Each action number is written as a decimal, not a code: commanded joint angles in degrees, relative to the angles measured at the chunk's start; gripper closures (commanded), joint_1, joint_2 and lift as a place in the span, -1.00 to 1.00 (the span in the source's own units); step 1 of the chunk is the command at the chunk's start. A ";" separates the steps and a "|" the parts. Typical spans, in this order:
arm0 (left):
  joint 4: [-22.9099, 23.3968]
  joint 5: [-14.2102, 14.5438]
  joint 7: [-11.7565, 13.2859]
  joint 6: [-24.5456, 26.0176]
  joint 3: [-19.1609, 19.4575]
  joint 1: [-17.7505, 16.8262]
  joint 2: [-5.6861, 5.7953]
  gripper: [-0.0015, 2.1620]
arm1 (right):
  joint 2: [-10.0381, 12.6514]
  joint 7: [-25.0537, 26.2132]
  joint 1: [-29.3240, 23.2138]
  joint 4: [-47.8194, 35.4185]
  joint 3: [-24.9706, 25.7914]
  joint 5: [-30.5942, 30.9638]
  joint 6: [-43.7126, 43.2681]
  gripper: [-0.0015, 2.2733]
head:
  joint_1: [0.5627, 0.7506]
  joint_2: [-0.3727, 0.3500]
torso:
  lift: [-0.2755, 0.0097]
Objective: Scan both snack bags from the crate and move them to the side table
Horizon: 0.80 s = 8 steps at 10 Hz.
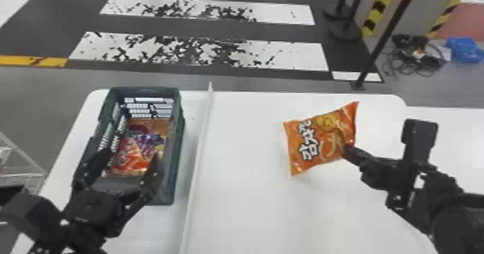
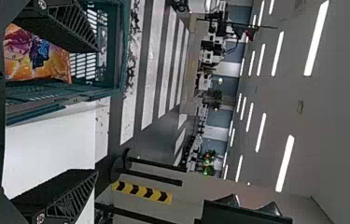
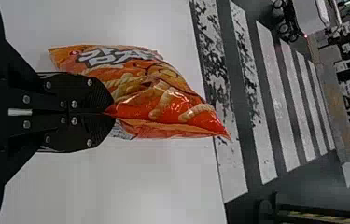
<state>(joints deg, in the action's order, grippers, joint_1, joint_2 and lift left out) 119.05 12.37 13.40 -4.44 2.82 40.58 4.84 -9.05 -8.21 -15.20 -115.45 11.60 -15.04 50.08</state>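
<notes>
A plump orange snack bag (image 1: 326,127) of glossy, crinkled film, printed with golden-brown snack pieces, sits right of centre in the head view. Its creased edge is gripped by the right hand (image 1: 345,149), the arm coming in from the lower right. In the right wrist view, the hand's (image 3: 113,113) black fingers are clenched together on a pinch of film, and the bag bulges out past them.

The bag is over a smooth white desk (image 1: 245,206) with rounded corners. Left of centre, a slim, straight white strip (image 1: 199,152) runs down it, and left of that stands a long, dark grey-green plastic crate (image 1: 179,134) with latticed walls. Inside lies shiny red, orange and purple snack packaging (image 1: 135,156); whether one bag or two, I cannot tell.

At the lower left, the left hand (image 1: 131,154) is released, its ribbed fingers spread wide above the crate's near part. Worn white stripes (image 1: 201,50) cross the dark floor along the top
</notes>
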 commanded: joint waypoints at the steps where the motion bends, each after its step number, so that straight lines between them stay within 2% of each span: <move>1: -0.22 0.11 0.05 -0.17 -0.01 -0.07 0.17 -0.93 | -2.90 1.27 0.17 -1.44 -2.64 8.62 -4.94 0.97 | 0.41 -0.26 | 0.73; 3: -0.66 0.55 0.05 -0.35 -0.01 -0.24 0.35 -0.93 | -5.18 2.76 -2.46 -2.67 -7.38 20.66 -13.73 0.97 | 0.41 -0.41 | 0.73; 4: -1.10 0.55 0.05 -0.52 -0.28 -0.51 0.35 -0.93 | -6.77 4.79 -4.84 -2.32 -11.43 30.33 -19.71 0.97 | 0.41 -0.41 | 0.73; 6: -1.89 0.55 0.14 -1.23 -0.80 -0.95 0.52 -0.93 | -10.90 9.71 -9.76 1.02 -18.46 45.45 -28.15 0.97 | 0.41 -0.37 | 0.73; 8: -2.33 0.90 0.14 -1.23 -0.80 -1.21 0.70 -0.93 | -13.36 10.41 -13.10 5.68 -21.01 47.56 -35.18 0.97 | 0.41 -0.29 | 0.73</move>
<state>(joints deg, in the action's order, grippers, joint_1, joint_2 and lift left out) 116.82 13.14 13.54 -5.66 2.03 39.44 5.47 -21.82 2.25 -27.39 -111.10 -8.78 32.11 16.89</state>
